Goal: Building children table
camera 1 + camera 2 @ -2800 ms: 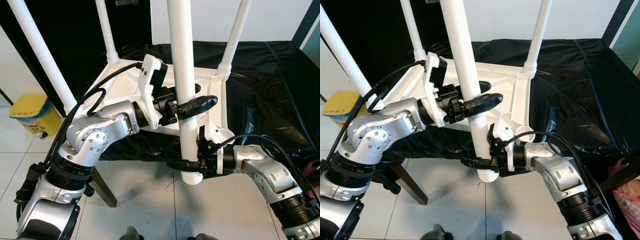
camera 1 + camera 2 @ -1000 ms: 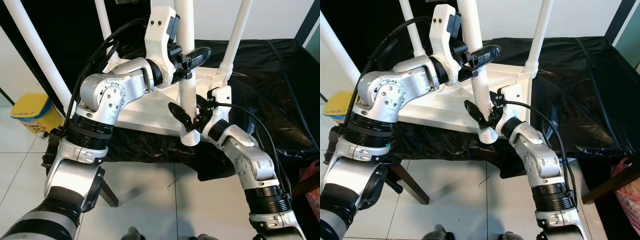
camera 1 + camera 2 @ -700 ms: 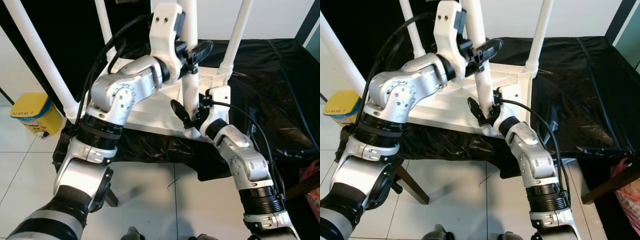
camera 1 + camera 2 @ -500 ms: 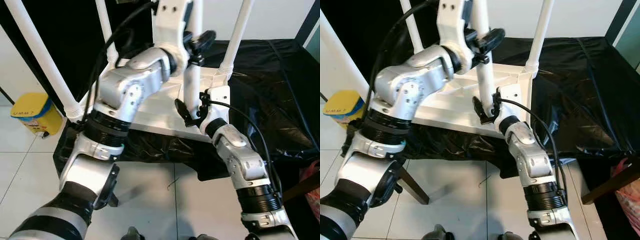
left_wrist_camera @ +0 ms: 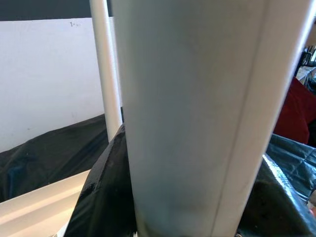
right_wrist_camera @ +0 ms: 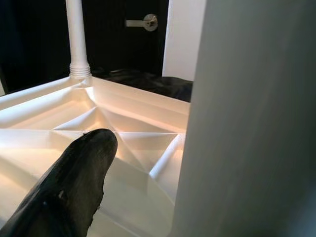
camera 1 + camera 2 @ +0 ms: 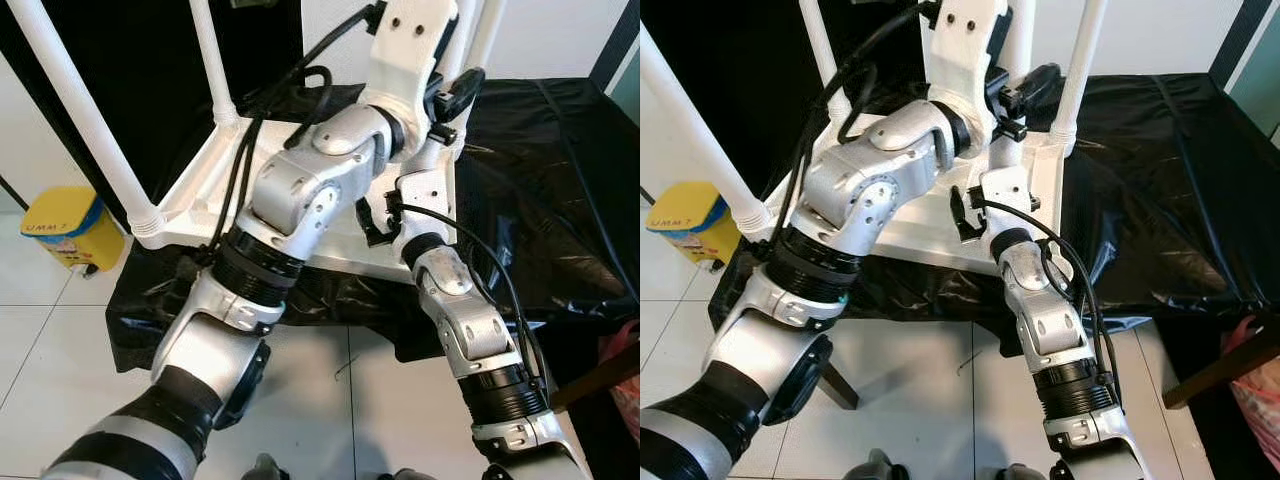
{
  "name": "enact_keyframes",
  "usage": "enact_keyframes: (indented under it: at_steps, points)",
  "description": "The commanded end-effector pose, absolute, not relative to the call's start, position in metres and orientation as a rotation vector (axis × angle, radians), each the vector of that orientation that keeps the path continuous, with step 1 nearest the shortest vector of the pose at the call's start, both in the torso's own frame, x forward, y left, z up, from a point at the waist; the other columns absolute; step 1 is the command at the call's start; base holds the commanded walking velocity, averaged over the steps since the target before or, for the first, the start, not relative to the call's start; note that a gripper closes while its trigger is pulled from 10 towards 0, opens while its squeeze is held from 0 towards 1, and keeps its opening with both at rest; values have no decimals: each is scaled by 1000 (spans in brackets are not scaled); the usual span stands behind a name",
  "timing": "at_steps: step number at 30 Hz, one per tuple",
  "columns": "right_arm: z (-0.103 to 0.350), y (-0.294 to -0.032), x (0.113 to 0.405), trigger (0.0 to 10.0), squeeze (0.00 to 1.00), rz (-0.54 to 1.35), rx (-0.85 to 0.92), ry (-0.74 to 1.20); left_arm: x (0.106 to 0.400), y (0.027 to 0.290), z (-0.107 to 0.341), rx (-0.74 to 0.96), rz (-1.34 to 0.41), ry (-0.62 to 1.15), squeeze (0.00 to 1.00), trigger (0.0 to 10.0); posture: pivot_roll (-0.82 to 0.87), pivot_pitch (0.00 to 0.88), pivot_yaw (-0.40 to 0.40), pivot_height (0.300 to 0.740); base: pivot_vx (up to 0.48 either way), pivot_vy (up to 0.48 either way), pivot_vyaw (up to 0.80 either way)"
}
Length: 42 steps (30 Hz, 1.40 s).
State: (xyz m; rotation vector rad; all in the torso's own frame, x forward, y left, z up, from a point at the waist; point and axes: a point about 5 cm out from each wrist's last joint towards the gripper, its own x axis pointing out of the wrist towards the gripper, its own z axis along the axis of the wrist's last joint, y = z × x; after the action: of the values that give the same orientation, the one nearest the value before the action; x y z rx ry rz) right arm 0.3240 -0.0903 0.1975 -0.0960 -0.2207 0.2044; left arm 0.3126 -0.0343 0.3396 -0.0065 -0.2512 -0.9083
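Observation:
The white children's table top (image 7: 200, 190) lies upside down on a black-covered surface, with three white legs (image 7: 80, 110) standing up from its corners. My left gripper (image 7: 455, 90) is shut on a fourth white leg (image 5: 197, 123), held upright above the near right corner of the top. My right gripper (image 7: 385, 215) sits lower on the same leg. Its black finger (image 6: 74, 192) stands apart from the leg (image 6: 247, 123), so it is open; the other finger is hidden behind the leg. The leg's lower end is hidden by my arms.
Black sheeting (image 7: 560, 180) covers the surface to the right of the table top. A yellow bin (image 7: 60, 225) stands on the white tiled floor at the left. A door with a metal handle (image 6: 143, 22) is behind the table.
Both arms reached forward and carried the leg from off the near edge to above the near right corner of the top. My right gripper loosened from the leg's lower end.

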Motion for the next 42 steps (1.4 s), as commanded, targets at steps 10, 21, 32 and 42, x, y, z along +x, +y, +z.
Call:
enact_keyframes:
  at_steps: [10,21,32,42]
  points:
    - [194,-86,324,0,0,170,-82,-232,316,-38,339,-13,-829,-263,0,10000,-37,43,21,740,0,0,0]
    - [191,-90,324,0,0,124,-49,-220,318,-39,340,17,-805,-280,0,10000,-36,59,29,740,0,0,0]
    - [190,-97,325,10000,0,70,-16,-199,314,-39,340,-46,-845,-311,1000,10000,-36,64,26,740,0,0,0]
    - [193,-101,327,10000,0,40,-1,-199,310,-37,345,-63,-845,-356,0,10000,-38,66,28,740,0,0,0]
